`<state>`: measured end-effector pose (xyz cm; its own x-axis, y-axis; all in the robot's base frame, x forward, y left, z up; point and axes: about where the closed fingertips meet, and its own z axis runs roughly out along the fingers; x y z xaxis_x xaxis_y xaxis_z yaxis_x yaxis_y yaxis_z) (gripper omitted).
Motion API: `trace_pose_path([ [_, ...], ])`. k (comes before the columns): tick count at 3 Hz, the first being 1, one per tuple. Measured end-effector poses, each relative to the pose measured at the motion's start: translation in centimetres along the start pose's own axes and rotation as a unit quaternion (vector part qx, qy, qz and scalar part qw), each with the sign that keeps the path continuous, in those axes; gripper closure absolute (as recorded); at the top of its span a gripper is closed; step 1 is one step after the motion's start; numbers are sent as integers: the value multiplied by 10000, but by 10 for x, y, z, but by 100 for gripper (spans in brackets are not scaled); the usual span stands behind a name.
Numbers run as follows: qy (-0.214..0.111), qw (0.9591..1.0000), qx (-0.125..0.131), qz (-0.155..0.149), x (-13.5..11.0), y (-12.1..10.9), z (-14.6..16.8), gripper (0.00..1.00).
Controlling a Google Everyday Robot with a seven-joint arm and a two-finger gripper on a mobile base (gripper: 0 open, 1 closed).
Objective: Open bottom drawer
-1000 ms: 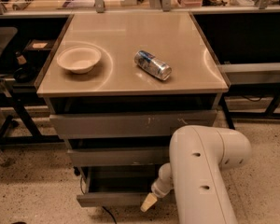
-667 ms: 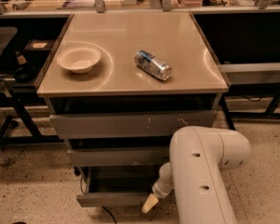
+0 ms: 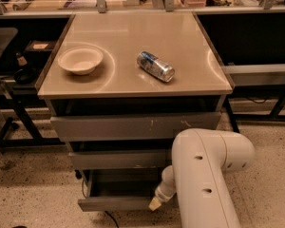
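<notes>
Gripper (image 3: 155, 203) is hanging at the bottom drawer's (image 3: 115, 203) near right corner, its grip impossible to tell; pulling off-centre is risking slipping off.

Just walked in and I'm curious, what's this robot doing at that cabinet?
The robot's gripper is down at the right end of the bottom drawer, at its front edge. That drawer stands partly pulled out, its grey tray showing. A white bowl and a can on its side lie on the cabinet top, away from the arm.
</notes>
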<state>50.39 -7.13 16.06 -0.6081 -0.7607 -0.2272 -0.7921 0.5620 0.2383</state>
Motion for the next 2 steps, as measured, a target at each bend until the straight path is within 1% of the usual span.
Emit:
trace_pose_path([
  [2,0,10000,-1,0,0,0,0,88],
])
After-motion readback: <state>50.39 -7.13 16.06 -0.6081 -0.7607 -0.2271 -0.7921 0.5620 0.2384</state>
